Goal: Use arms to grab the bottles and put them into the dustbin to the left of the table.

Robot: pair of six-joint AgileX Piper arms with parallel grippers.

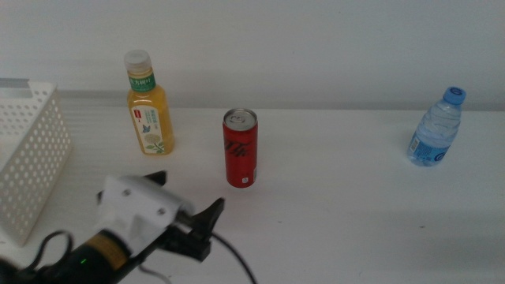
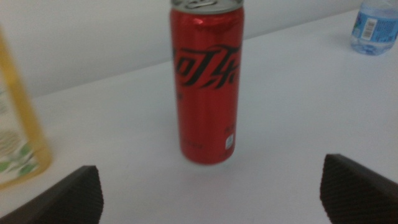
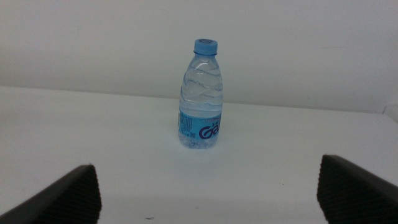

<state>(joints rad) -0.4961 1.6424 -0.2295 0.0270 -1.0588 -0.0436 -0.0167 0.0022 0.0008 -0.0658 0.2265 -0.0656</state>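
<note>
A red soda can (image 1: 241,147) stands upright mid-table. A yellow juice bottle (image 1: 150,106) stands to its left and a small blue-capped water bottle (image 1: 435,130) at the far right. The white perforated dustbin (image 1: 28,158) sits at the left edge. My left gripper (image 1: 192,189) comes in from the bottom left, open and empty, a little short of the can. In the left wrist view its gripper (image 2: 211,193) has the can (image 2: 206,87) ahead between wide-apart jaws. My right gripper (image 3: 208,193) is open and empty, facing the water bottle (image 3: 202,99) from a distance; it is out of the middle view.
In the left wrist view the juice bottle (image 2: 15,137) is close beside the can, and the water bottle (image 2: 376,25) stands far off. The white table (image 1: 355,213) meets a pale wall behind the bottles.
</note>
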